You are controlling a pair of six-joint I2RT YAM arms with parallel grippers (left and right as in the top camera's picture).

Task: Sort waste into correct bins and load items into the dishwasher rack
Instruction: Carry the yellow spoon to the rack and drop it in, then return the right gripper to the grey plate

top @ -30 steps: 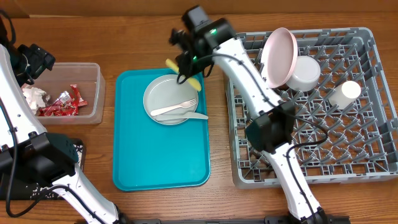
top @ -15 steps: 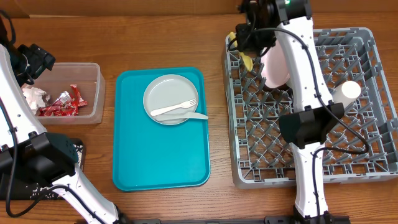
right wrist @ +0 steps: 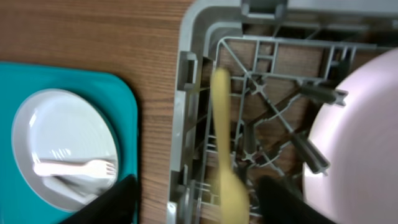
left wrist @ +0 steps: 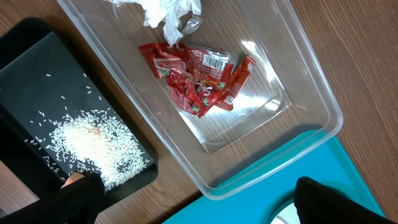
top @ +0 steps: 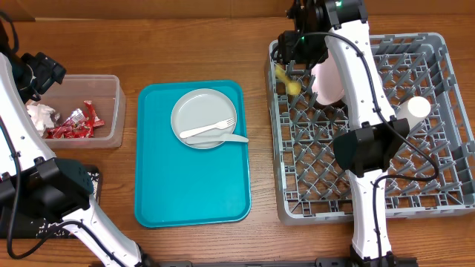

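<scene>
The right hand [right wrist: 196,183] hangs over the rack's [right wrist: 186,81] far left corner, fingers spread, gripping nothing. The yellow spoon [right wrist: 219,124], blurred, shows loose inside that corner beside the pink plate [right wrist: 360,143].

The left hand [left wrist: 199,186] is spread and empty above the tub [left wrist: 311,81], which holds red wrappers [left wrist: 199,81] and a napkin [left wrist: 168,12]. Rice [left wrist: 93,140] lies in the black tray [left wrist: 37,62]. The grey plate [top: 202,117] sits on the teal tray [top: 185,193].

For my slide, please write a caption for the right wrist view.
Blurred yellow utensil at the grey rack's corner, beside a pink plate.
</scene>
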